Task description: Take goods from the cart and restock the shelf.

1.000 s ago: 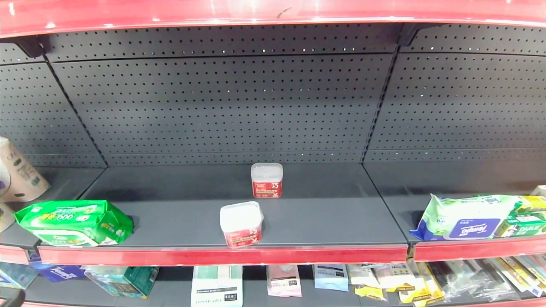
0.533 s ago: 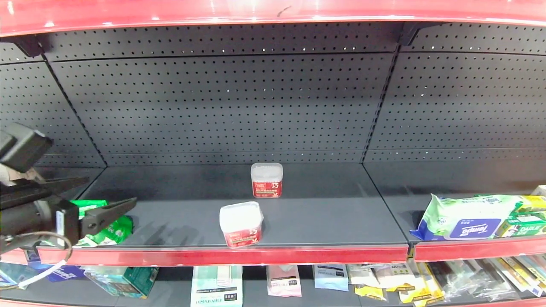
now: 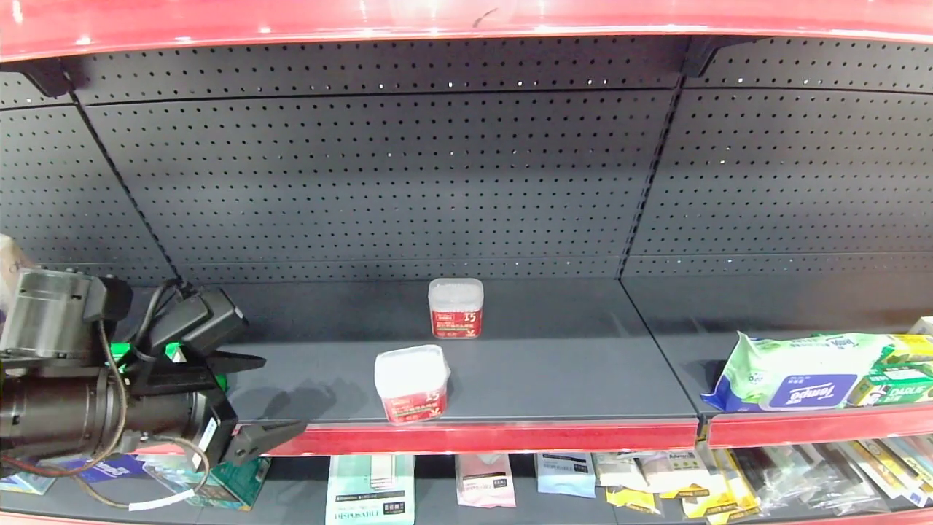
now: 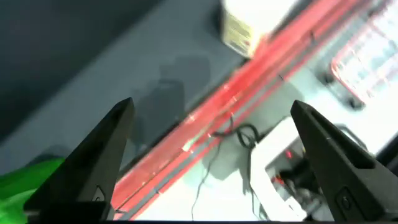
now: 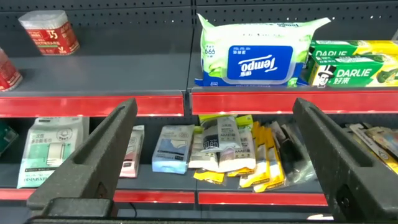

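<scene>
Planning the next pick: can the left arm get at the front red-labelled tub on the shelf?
Probably yes: the left gripper is open at the front of the shelf, with only bare board between it and the front tub.

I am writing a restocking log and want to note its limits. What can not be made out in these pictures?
1. Green pack: head view, mostly hidden behind the left gripper and its arm; left wrist view, cut by the edge.
2. Front tub: left wrist view, blurred, print unreadable.
3. Lower-shelf packs: head view, cut off by the bottom edge.
</scene>
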You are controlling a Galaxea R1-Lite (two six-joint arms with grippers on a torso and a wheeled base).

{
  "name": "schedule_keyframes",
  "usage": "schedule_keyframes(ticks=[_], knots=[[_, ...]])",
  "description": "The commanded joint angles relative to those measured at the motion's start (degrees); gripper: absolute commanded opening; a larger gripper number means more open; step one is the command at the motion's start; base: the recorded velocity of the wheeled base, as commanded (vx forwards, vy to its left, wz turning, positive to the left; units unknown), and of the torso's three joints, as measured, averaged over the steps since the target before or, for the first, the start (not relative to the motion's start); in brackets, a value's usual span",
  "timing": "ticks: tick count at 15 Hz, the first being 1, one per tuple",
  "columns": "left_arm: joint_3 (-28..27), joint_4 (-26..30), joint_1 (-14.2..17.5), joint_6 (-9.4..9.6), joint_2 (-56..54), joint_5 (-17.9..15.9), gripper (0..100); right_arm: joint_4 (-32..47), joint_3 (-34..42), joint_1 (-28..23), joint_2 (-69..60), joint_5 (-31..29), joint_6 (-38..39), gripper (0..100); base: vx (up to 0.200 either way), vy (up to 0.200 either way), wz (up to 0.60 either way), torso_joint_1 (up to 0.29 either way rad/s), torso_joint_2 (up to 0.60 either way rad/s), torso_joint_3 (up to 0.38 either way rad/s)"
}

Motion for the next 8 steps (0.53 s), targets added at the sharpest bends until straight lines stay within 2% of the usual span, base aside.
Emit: schedule_keyframes(ticks=[1, 2, 3, 4, 8], knots=[[1.4, -0.65, -0.48, 2.21, 3.4, -0.07, 100, -0.01, 0.0, 0.0, 0.11, 0.02, -0.01, 100, 0.0, 0.0, 0.0, 0.0, 0.0, 0.0], [1.92, -2.67, -0.48, 3.61, 5.51, -0.07, 100, -0.01, 0.0, 0.0, 0.11, 0.02, -0.01, 100, 0.0, 0.0, 0.0, 0.0, 0.0, 0.0], [1.92, -3.81, -0.65, 3.79, 6.3, -0.07, 100, -0.01, 0.0, 0.0, 0.11, 0.02, -0.01, 100, 0.0, 0.0, 0.0, 0.0, 0.0, 0.0], [1.84, -7.07, -2.5, 3.17, 8.5, 0.01, 100, -0.01, 0.0, 0.0, 0.11, 0.02, -0.01, 100, 0.0, 0.0, 0.0, 0.0, 0.0, 0.0], [1.84, -9.44, -3.91, 3.44, 11.75, -0.25, 100, -0.01, 0.0, 0.0, 0.11, 0.02, -0.01, 100, 0.0, 0.0, 0.0, 0.0, 0.0, 0.0]])
